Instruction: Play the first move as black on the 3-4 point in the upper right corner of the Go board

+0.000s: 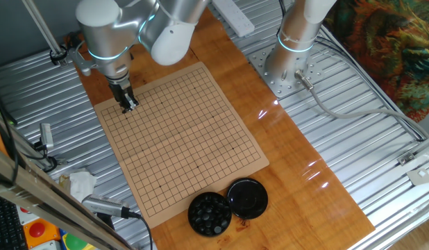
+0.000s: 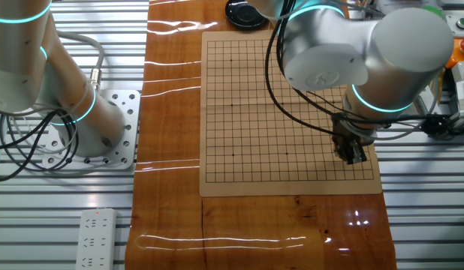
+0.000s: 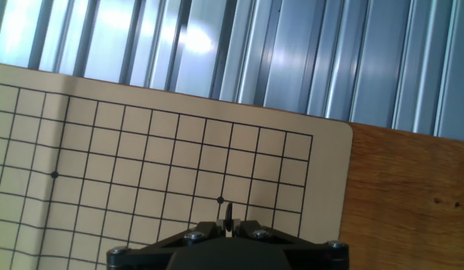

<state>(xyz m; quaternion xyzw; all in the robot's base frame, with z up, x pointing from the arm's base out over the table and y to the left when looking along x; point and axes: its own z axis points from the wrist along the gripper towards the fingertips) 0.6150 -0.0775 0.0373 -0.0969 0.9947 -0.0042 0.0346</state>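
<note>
The tan Go board [image 1: 180, 139] lies on the wooden table. My gripper [image 1: 129, 105] hangs just over the board's far left corner in one fixed view, and near the lower right corner [image 2: 354, 154] in the other fixed view. In the hand view the gripper [image 3: 229, 223] is shut on the black stone [image 3: 229, 213], seen edge-on as a thin dark sliver between the fingertips. It sits just beside a star point of the grid [image 3: 220, 199], a few lines in from the board's corner [image 3: 333, 131]. No stones lie on the board.
A round black bowl [image 1: 209, 213] full of black stones and its flat black lid [image 1: 247, 197] stand beside the board's near edge. A second arm's base [image 1: 287, 69] is bolted at the back right. A white power strip [image 2: 94, 240] lies on the metal slats; cables and clutter [image 1: 82, 184] sit left.
</note>
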